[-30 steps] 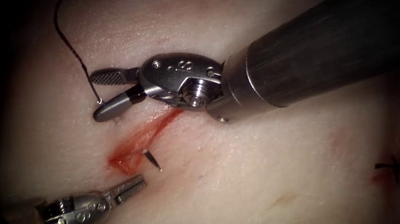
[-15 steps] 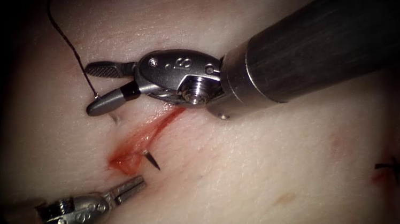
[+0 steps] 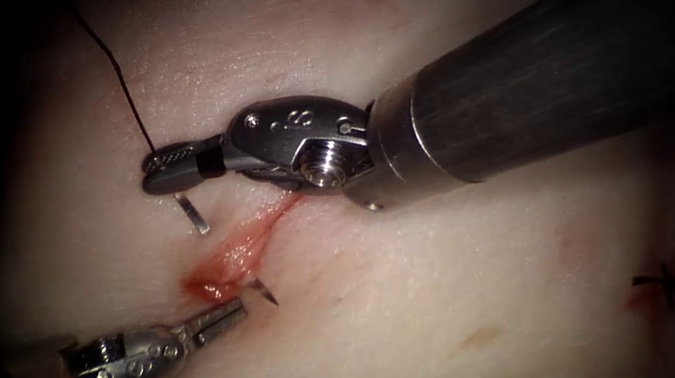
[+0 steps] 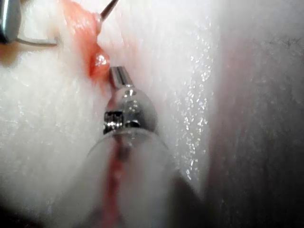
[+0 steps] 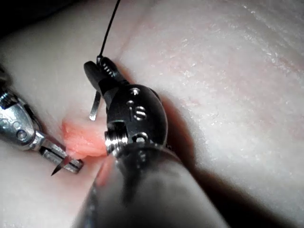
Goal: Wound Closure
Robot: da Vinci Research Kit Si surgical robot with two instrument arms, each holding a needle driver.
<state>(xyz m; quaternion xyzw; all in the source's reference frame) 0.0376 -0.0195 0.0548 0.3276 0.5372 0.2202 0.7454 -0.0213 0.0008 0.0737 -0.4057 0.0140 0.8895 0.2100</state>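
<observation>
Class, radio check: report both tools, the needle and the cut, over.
Right tool shut on needle at its thread end. Left tool shut, holds nothing. Needle in tissue across cut, tip out beside left tool.

Glossy metal needle (image 3: pixel 193 214), moist glistening tissue (image 3: pixel 425 275)

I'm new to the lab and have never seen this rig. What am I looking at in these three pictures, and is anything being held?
It is a two-armed surgical practice robot stitching a cut in pork belly, the tissue. One picture looks down from an endoscope; two come from cameras near each arm's wrist. The right gripper is shut on the curved needle near its thread end, above the cut; dark thread trails upward. The needle runs under the cut, and its tip pokes out below it. The left gripper sits beside that tip, shut and holding nothing.
</observation>
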